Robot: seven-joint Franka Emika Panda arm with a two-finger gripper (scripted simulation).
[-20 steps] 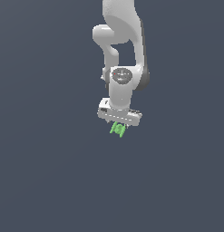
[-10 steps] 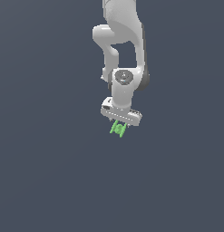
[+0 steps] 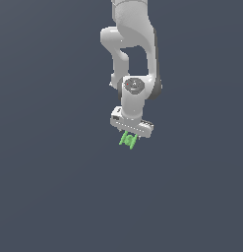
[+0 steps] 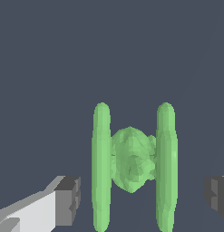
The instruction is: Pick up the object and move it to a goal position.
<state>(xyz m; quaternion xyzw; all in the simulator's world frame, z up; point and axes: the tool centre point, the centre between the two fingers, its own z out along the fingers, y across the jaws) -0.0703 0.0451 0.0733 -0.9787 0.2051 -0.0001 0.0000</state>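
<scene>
In the exterior view the white arm (image 3: 130,44) comes down from the top centre of the frame, bends at a round joint and ends in the tool (image 3: 129,140) a little above the frame's middle. Directly under the tool's pale crossbar sits the green object (image 3: 128,141), tilted slightly, much narrower than the crossbar. It lies between the fingers, but at this scale contact cannot be made out. Everything around is a uniform dark grey-blue tabletop (image 3: 49,187), and whether the object rests on it or hangs above it cannot be told.

In the wrist view the object (image 4: 133,165) fills the lower centre of the frame: two upright green bars joined by a lumpy rounded cross piece. One finger (image 4: 63,201), white with a dark grey pad, shows at the lower left; the other dark pad (image 4: 217,197) shows at the lower right edge. Grey background is visible between each pad and the nearest bar, so the tool stands open around the object, not touching it.
</scene>
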